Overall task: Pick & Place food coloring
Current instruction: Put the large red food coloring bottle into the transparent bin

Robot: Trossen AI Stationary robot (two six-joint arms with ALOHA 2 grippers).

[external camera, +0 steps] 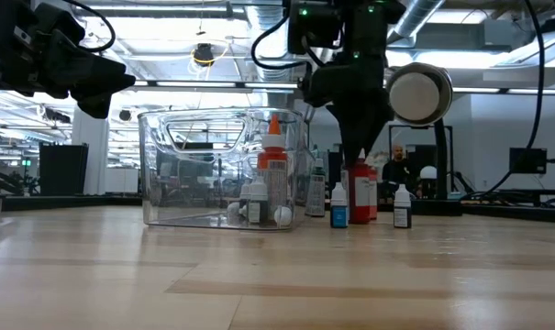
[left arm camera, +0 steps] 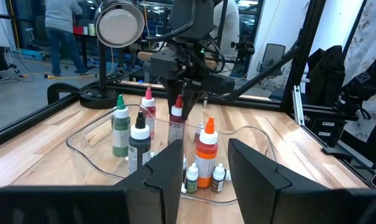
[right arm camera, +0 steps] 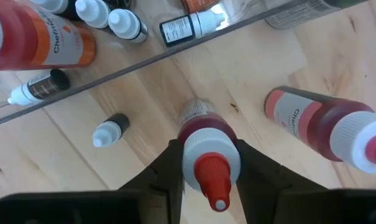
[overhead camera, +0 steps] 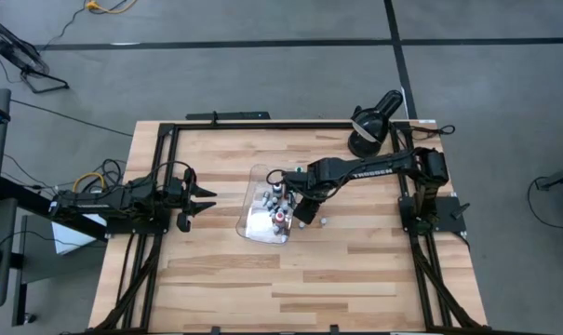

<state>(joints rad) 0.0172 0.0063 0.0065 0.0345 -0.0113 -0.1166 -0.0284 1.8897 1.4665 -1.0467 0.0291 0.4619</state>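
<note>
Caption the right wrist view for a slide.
Right gripper closing around a red food-coloring bottle standing on the wooden table, just outside the clear tray.

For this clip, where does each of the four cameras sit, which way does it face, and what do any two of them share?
High: overhead, straight down; both arms, clear tray.
Low: table height, facing the room; right gripper descends beside the tray.
Left wrist: looks past the idle left gripper across the tray.
Right wrist: looks down; right gripper around a red-capped bottle.
Shared: tray, in all four.
</note>
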